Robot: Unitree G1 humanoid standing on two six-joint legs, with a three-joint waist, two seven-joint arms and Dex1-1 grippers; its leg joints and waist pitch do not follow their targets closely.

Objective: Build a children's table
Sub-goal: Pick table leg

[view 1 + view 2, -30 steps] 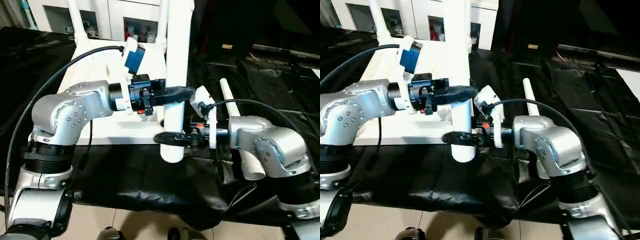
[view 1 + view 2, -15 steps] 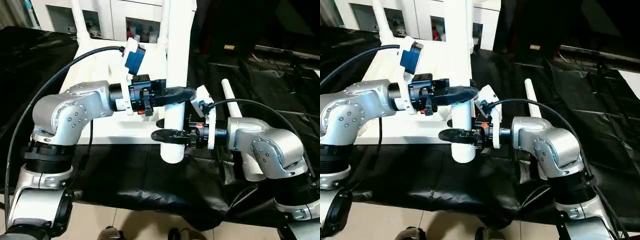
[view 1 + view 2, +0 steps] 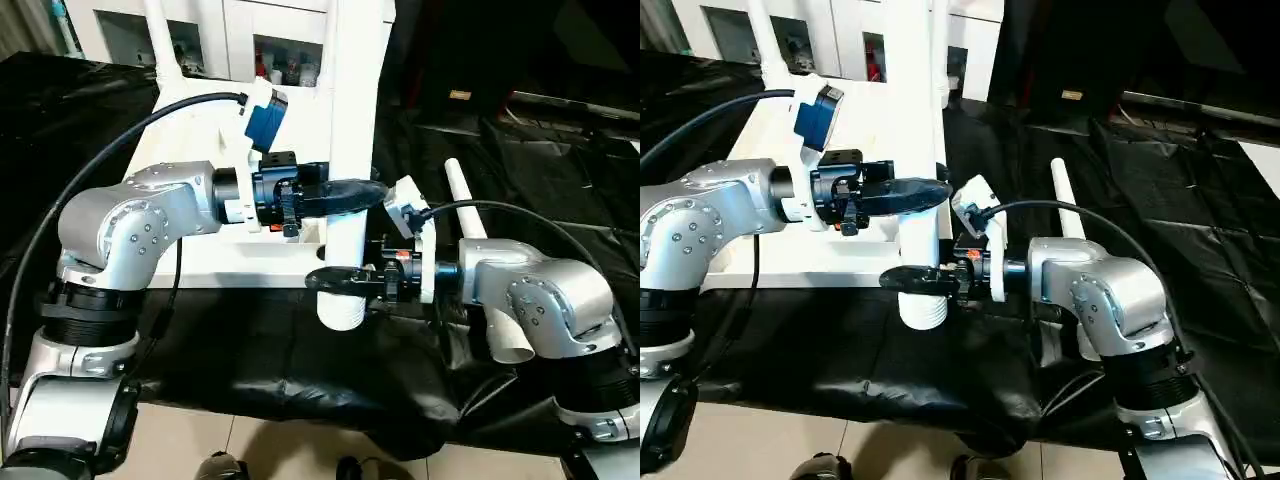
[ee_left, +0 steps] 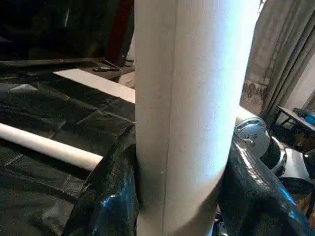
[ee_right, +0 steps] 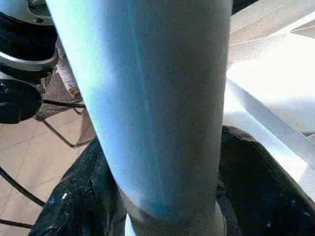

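A white table leg (image 3: 352,110) stands upright, wide open end down, just in front of the children's table top (image 3: 190,135), which lies upside down on black sheeting. My left gripper (image 3: 350,190) is shut on the leg's middle; its black fingers (image 4: 108,196) hug both sides of the leg (image 4: 187,113). Lower down, near the wide end, my right gripper (image 3: 340,280) is also closed around the leg (image 5: 157,98), with a finger (image 5: 251,182) pressed to each side. A second leg (image 3: 465,200) lies on the sheeting beside my right arm.
A thin white leg (image 3: 155,30) stands up from the top's far left corner, and another (image 3: 940,50) rises at the far right. White cabinets (image 3: 280,40) stand behind. Black sheeting (image 3: 560,150) covers the work table to the right. A cable (image 3: 120,140) arcs over my left arm.
My right gripper has shifted slightly up and then back down along the leg's wide end. The left gripper keeps its hold and the leg stays upright.
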